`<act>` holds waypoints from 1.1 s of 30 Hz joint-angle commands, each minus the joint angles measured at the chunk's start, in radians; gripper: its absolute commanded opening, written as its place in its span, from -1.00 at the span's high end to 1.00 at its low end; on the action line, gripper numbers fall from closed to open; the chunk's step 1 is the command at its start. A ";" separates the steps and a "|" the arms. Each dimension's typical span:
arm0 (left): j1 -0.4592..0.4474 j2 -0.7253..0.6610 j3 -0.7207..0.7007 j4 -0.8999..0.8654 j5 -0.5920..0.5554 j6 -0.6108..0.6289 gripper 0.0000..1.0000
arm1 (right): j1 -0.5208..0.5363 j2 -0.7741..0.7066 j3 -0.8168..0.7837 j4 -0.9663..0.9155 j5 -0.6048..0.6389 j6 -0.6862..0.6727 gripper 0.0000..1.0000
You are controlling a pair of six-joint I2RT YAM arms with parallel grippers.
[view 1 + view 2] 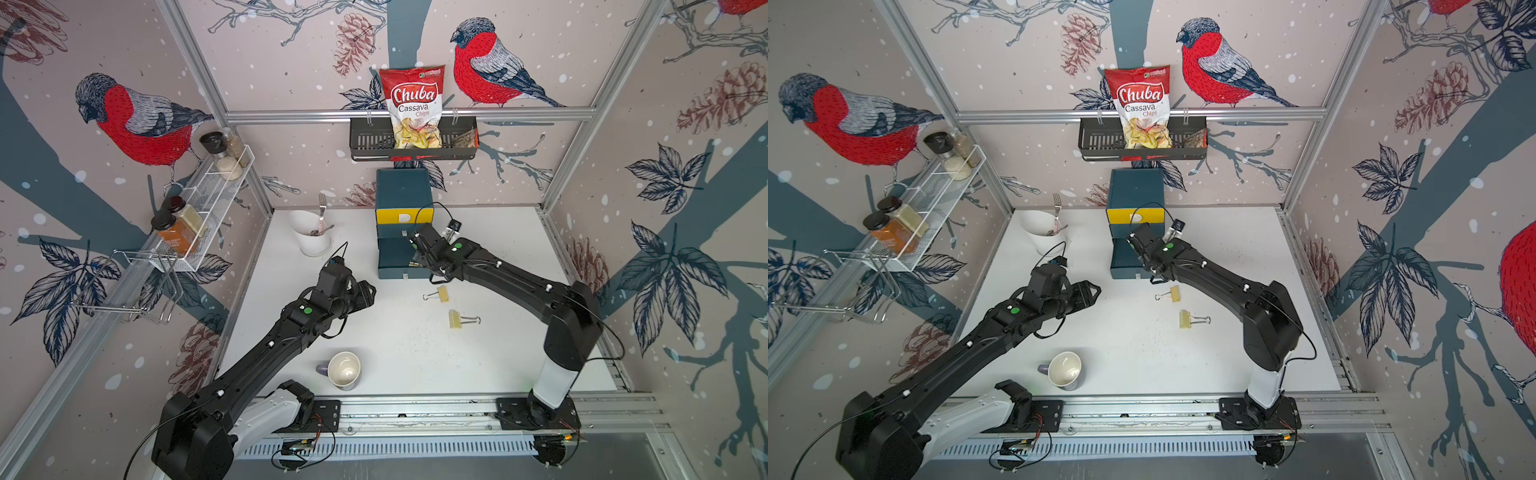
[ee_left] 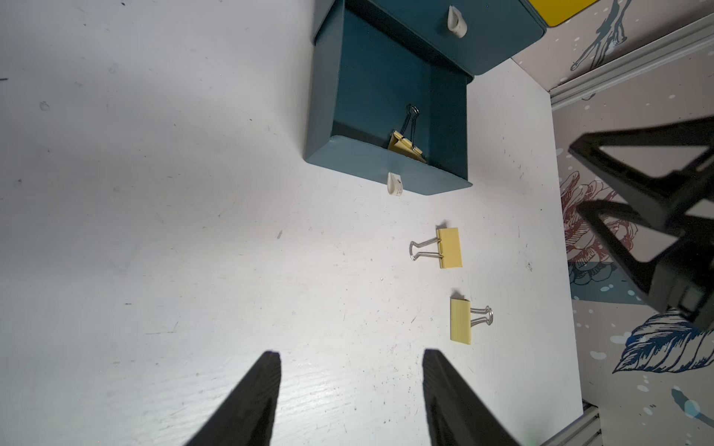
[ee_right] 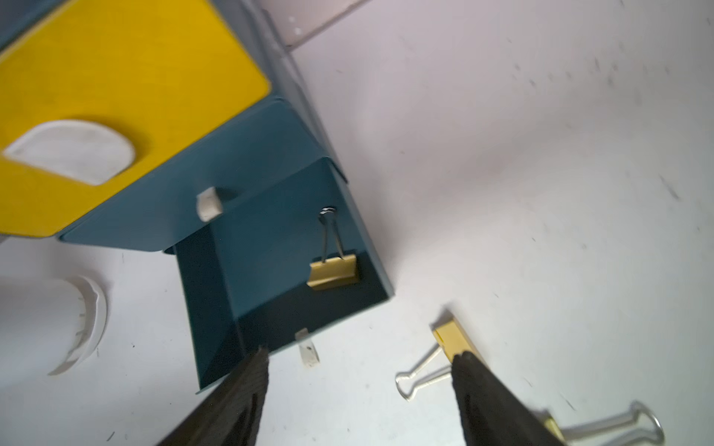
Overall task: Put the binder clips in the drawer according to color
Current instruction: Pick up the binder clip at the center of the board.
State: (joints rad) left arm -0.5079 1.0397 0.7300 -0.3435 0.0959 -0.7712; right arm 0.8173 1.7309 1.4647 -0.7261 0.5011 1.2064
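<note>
The dark-teal drawer [image 1: 402,187] unit stands at the back of the table, its bottom tray [image 2: 386,89] pulled out. One yellow binder clip [image 3: 334,270] lies inside that tray, near its front wall. Two more yellow binder clips [image 1: 441,294] [image 1: 456,319] lie on the white table in front of it, also seen in the left wrist view [image 2: 450,248] [image 2: 460,321]. My right gripper [image 3: 361,353] hangs open over the tray's front edge [image 1: 417,249], with nothing between its fingers. My left gripper [image 2: 349,357] is open and empty, left of the clips [image 1: 368,291].
A white utensil cup [image 1: 311,239] with a fork stands left of the drawer unit. A mug [image 1: 344,370] stands upright near the front edge. A black wall basket [image 1: 370,139] holding a chips bag hangs above the unit. A spice rack [image 1: 208,199] is on the left wall.
</note>
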 commanded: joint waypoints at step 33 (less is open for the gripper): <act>-0.100 0.018 0.000 0.023 -0.123 -0.070 -0.18 | -0.308 -0.025 -0.408 -0.001 -0.685 0.644 -0.99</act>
State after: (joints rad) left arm -0.6060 1.0481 0.7315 -0.3431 -0.0246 -0.8410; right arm 0.5045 1.6970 1.0592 -0.7334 -0.1585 1.8256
